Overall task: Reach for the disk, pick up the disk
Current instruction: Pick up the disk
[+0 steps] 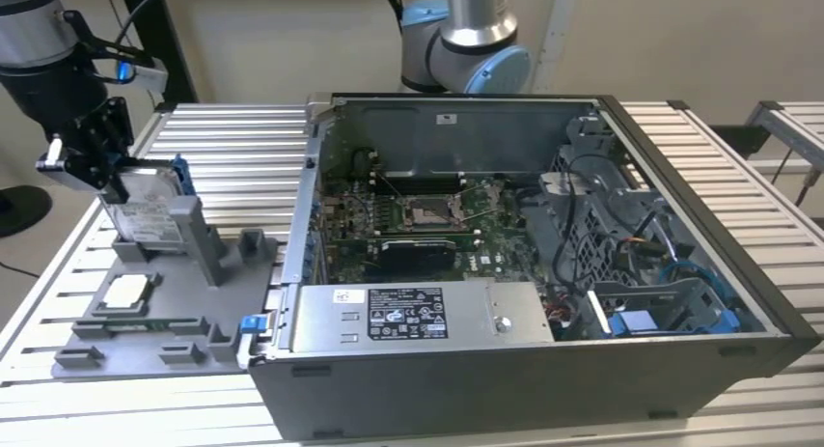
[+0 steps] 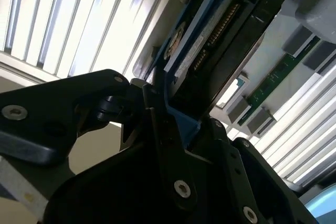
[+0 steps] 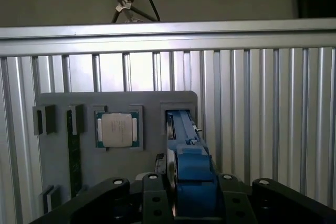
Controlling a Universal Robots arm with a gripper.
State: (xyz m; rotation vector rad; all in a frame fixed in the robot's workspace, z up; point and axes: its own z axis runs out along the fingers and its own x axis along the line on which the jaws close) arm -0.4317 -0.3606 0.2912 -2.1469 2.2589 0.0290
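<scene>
Apparently gripper (image 3: 190,181) clamped on top edge of blue-bracketed disk (image 3: 182,129), which stands upright between fingers, lower end seemingly in grey fixture (image 1: 180,312) slot below hand. Risks: thin-edge grip slips; tilted pull jams disk against slot walls.

The arm's base joints (image 1: 464,41) stand at the top centre of the exterior view. Its wrist section (image 1: 45,51) hangs near vertical at that view's upper left, with the gripper (image 1: 116,184) pointing down. In the first wrist view, the 2 black fingers (image 3: 156,203) press on opposite faces of the disk (image 3: 185,135) — jaws clamped on its edge.
</scene>
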